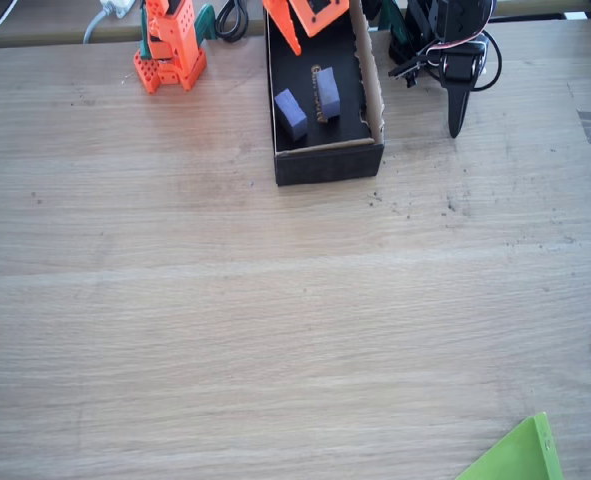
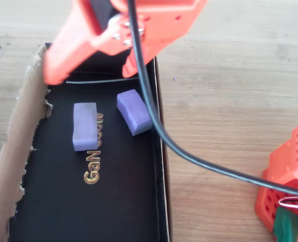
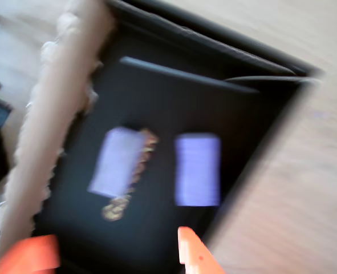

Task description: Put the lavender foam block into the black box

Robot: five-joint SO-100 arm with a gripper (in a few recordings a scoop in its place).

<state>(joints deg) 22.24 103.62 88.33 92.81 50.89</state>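
The black box stands at the table's far edge, its brown cardboard wall on the left in the wrist view. Two near-identical lavender foam blocks lie on its black floor, apart from each other: one partly over gold lettering, the other close to the right wall. In the fixed view they show as a left block and a right block. My orange gripper hangs open above the box's far end, holding nothing. In the blurred wrist view its fingertips sit below both blocks.
An orange perforated stand is left of the box at the table's back edge. A black cable runs from the gripper across the box's right wall. A green sheet corner pokes in at the front right. Wide bare wood lies in front.
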